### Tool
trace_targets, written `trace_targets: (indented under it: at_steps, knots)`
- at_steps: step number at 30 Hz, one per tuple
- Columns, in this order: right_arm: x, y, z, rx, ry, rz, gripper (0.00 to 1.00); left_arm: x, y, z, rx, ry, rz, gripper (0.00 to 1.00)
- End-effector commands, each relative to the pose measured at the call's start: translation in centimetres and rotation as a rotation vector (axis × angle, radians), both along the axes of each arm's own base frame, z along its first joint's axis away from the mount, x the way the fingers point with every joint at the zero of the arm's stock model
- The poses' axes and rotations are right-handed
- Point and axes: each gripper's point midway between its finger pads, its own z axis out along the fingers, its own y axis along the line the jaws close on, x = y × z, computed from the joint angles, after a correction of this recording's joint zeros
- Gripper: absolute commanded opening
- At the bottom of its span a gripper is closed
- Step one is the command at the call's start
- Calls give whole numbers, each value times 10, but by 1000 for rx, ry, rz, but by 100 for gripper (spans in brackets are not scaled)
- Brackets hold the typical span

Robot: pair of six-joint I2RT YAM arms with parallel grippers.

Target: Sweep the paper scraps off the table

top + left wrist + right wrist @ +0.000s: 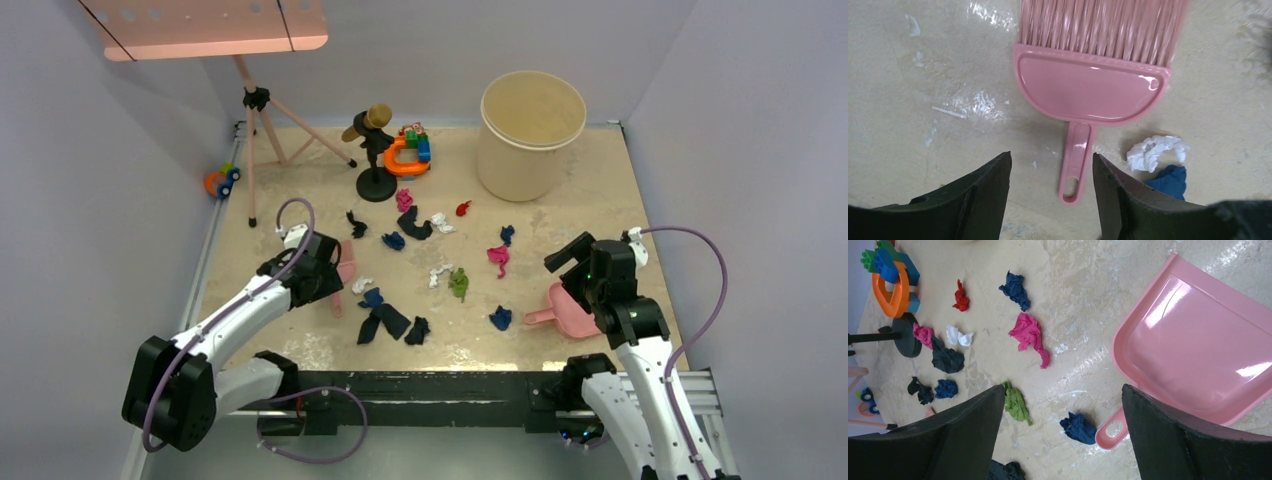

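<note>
The pink brush (1091, 85), its handle aligned lengthwise between the parted, empty jaws of the nearer left gripper (1051, 157), was found left of the paper scraps (458, 282) strewn across the middle of the table (600, 190), the right gripper (1063, 388) being held wide.

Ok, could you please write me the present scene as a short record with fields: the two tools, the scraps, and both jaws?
brush: pink, flat on the table, handle toward the near edge
dustpan: pink, flat on the table, empty
paper scraps: scattered across the middle of the table, none in the dustpan
left jaws: open, brush handle in the gap, not gripped
right jaws: open, over the dustpan handle, holding nothing
</note>
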Motion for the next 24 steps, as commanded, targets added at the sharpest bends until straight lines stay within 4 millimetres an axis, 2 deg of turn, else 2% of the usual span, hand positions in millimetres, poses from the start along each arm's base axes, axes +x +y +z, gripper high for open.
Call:
trace_targets:
  at_steps: [1, 5, 9, 13, 15, 20, 24]
  knots:
    - [5, -1, 14, 0, -46, -4, 91, -3, -4, -9, -33, 7, 48, 64]
    - [6, 0, 14, 5, -49, -3, 91, -1, -10, -20, -50, 28, 27, 62]
    - [5, 0, 13, 7, -47, -3, 91, 9, -26, -24, -91, 37, -50, 57]
    - [3, 1, 14, 12, -47, -2, 91, 16, -28, -27, -65, 67, -47, 55]
    - [2, 1, 14, 14, -51, -3, 91, 19, -27, -26, -52, 73, -46, 43]
    - [-1, 0, 13, 21, -56, -9, 91, 22, -27, -26, -42, 74, -45, 34]
    - [0, 4, 13, 35, -63, 2, 91, 24, -32, -21, -60, 62, -81, 16]
